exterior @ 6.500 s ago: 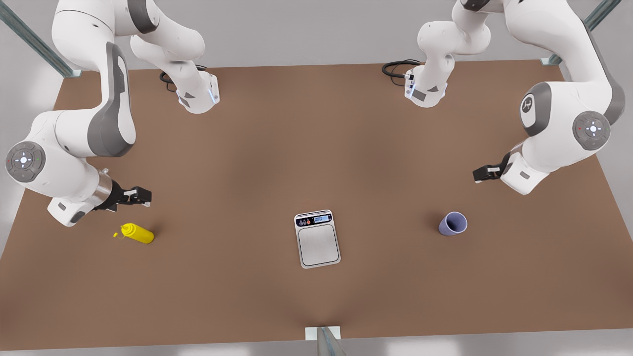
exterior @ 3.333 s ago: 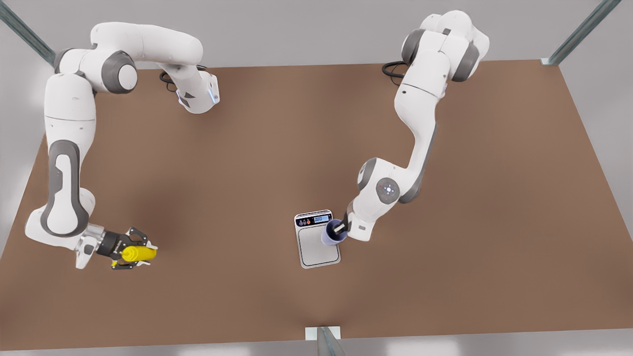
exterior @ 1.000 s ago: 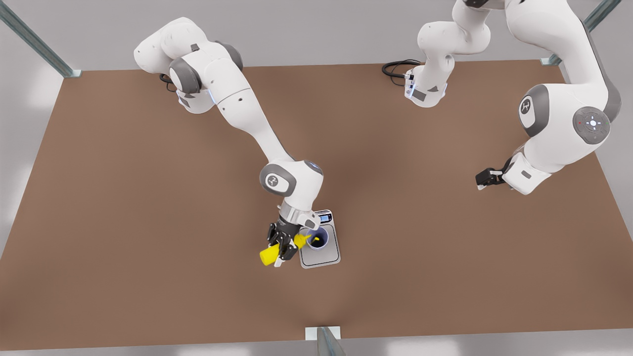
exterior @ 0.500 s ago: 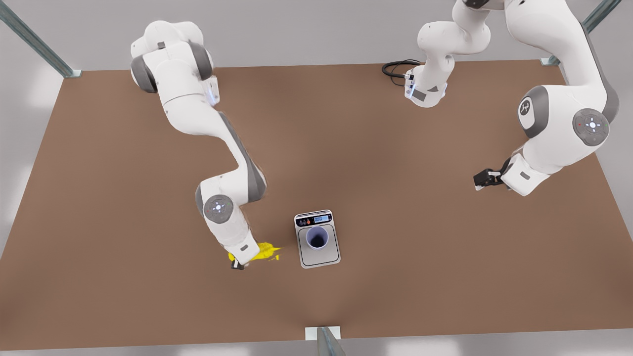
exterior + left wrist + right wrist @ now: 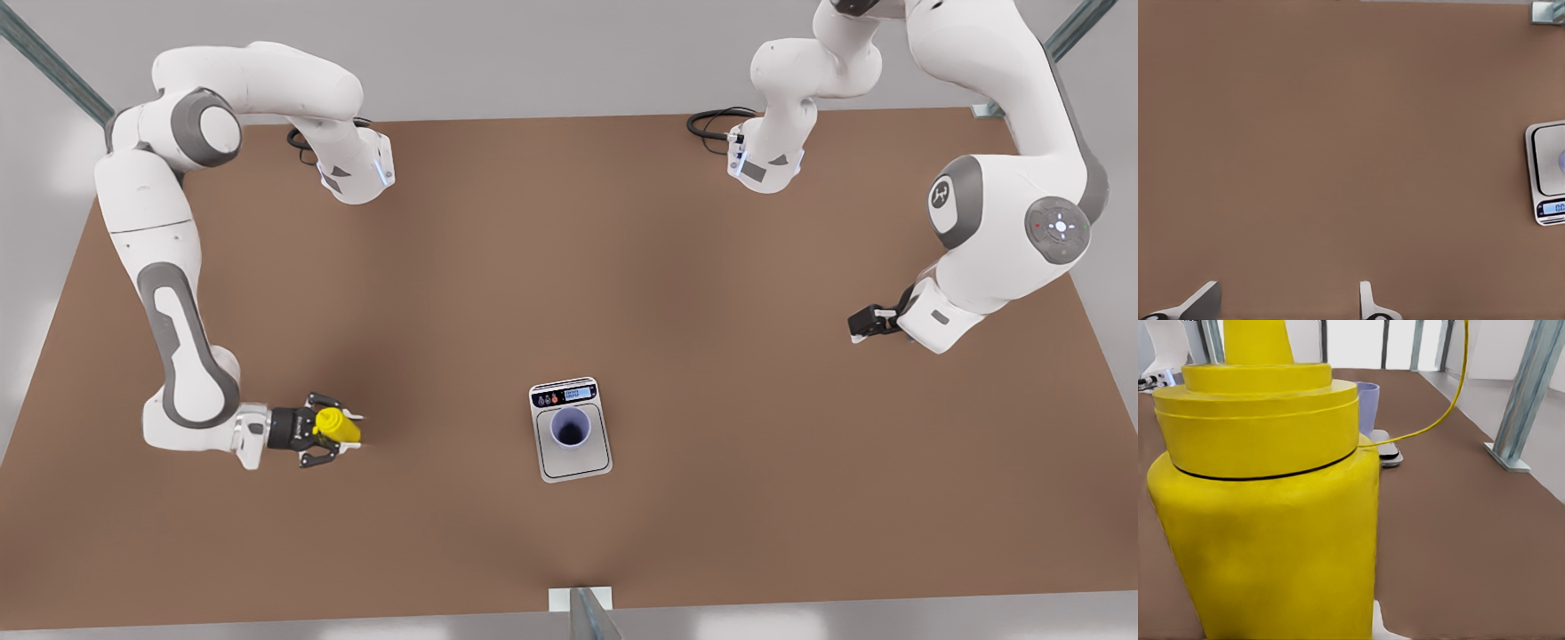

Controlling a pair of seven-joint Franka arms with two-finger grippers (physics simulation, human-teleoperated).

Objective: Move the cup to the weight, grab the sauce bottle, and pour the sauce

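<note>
The brown table (image 5: pixel 711 267) carries the weight (image 5: pixel 573 453) near its middle.

Left gripper (image 5: pixel 1285 301): two pale fingers (image 5: pixel 1205 302) stand wide apart, nothing between them. They are above bare brown table (image 5: pixel 1338 133).

The weight (image 5: pixel 1546 173) lies flat on the table, well apart from the fingers and partly cut by the frame. Its silver-grey plate, white rim and black display strip with a lit blue readout are visible; the digits are unreadable.

A sliver of pale lavender, the cup (image 5: pixel 1562 160), sits on the plate, mostly out of frame.

Metal frame foot (image 5: pixel 1546 12) sits at the table's edge, beyond the plate end of the weight. A thin light strip runs along that edge.
</note>
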